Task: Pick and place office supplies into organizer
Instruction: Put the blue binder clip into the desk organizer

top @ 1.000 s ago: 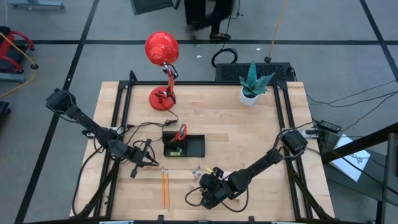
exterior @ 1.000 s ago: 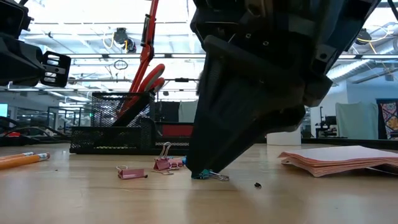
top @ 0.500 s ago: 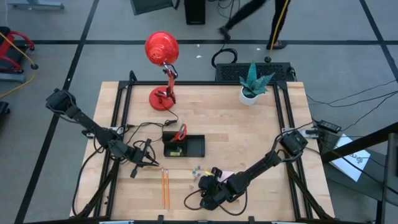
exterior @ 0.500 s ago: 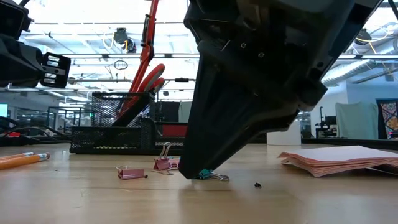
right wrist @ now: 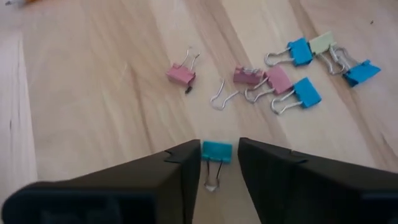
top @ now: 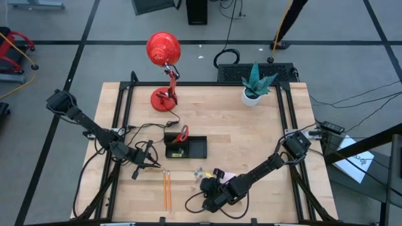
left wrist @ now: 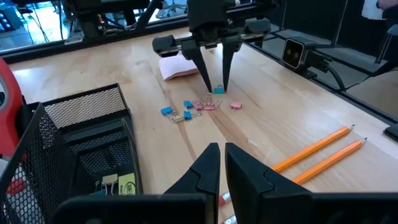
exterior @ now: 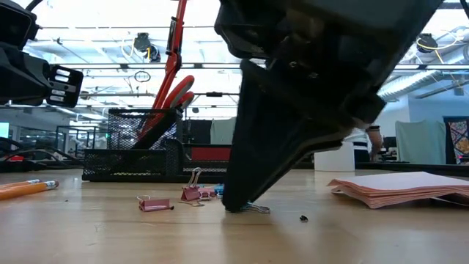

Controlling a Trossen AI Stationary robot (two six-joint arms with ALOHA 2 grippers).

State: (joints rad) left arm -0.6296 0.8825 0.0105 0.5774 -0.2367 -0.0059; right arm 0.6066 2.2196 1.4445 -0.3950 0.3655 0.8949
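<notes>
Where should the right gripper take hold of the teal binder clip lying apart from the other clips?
Grip the teal binder clip across its coloured body, coming straight down. It lies flat on the table, wire handles pointing toward the wrist, and the right gripper already straddles the body, one finger on each side. The thin handles look likelier to slip.

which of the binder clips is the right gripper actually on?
The lone teal clip, sitting between the right gripper's fingers. It lies apart from the cluster of blue clips and pink clips, which are farther off and untouched.
</notes>
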